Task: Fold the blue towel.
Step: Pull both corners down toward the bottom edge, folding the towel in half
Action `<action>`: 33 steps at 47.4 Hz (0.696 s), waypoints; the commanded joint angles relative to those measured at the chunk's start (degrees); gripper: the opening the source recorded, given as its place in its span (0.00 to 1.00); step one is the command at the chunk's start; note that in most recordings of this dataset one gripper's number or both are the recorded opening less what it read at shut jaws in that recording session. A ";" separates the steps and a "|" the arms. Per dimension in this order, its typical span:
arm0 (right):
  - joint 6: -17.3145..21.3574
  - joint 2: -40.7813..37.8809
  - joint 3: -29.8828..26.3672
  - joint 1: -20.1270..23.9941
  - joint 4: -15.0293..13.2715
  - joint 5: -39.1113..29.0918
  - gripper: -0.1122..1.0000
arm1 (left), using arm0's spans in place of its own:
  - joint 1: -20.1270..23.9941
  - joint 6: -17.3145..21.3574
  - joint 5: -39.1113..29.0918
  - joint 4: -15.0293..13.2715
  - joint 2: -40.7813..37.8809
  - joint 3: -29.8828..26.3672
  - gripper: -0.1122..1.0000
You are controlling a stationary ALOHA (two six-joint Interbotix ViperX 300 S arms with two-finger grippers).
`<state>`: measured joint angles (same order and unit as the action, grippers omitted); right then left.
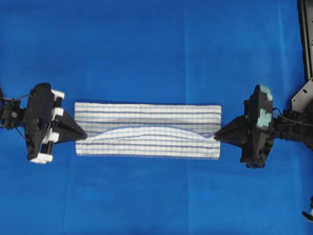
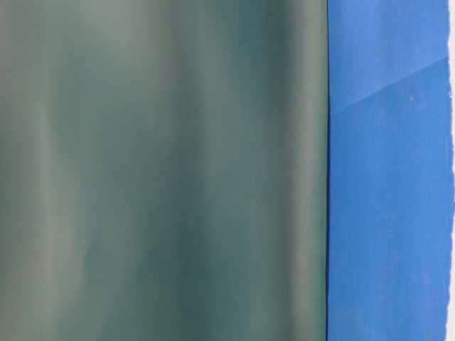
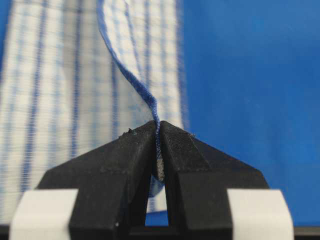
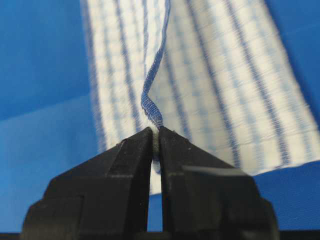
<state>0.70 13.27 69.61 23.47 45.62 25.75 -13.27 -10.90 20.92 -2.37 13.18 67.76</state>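
The blue towel (image 1: 146,129), white with light-blue and navy stripes, lies as a long band across the middle of the blue table covering (image 1: 146,49). Its near long edge is lifted and curves back over the cloth. My left gripper (image 1: 84,135) is shut on the towel's left end; in the left wrist view the hem (image 3: 140,87) runs into the closed jaws of that gripper (image 3: 158,131). My right gripper (image 1: 215,137) is shut on the right end; in the right wrist view the hem (image 4: 152,75) is pinched in it (image 4: 155,135).
A black metal frame (image 1: 305,39) stands at the right edge of the overhead view. The table-level view is mostly blocked by a blurred grey-green surface (image 2: 163,170), with a strip of blue covering (image 2: 387,213) at its right.
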 commanded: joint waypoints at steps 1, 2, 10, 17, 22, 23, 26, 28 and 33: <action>-0.09 -0.79 -1.23 1.85 0.62 1.32 0.07 | -1.49 -0.09 1.58 -0.09 -0.35 -0.97 0.13; -0.09 -0.97 -1.32 2.20 0.70 1.49 0.07 | -1.76 -0.09 1.67 -0.18 -0.44 -0.97 0.13; -0.09 -2.64 -1.76 2.99 1.32 1.93 0.07 | -3.08 -0.09 1.93 -0.18 -0.97 -1.14 0.13; -0.09 -3.96 -2.29 3.60 1.76 1.32 0.07 | -3.16 -0.09 1.85 -0.26 -1.58 -1.14 0.13; -0.09 -4.57 -2.46 4.39 1.76 1.05 0.07 | -3.16 -0.09 1.85 -0.18 -1.93 -1.05 0.14; -0.18 -4.57 -2.46 4.48 1.76 1.05 0.07 | -3.16 -0.09 1.85 -0.26 -2.02 -1.14 0.15; -0.09 -4.66 -2.55 4.57 1.76 1.05 0.07 | -3.16 -0.09 1.85 -0.26 -2.20 -1.23 0.23; -0.09 -4.66 -2.55 4.57 1.76 1.05 0.08 | -3.16 -0.09 1.85 -0.18 -2.29 -1.32 0.32; -0.09 -4.66 -2.55 4.57 1.76 1.05 0.11 | -3.16 -0.09 1.85 -0.18 -2.37 -1.41 0.58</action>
<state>0.62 8.35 67.85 27.77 47.29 26.54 -16.26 -10.90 22.32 -2.46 10.46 67.24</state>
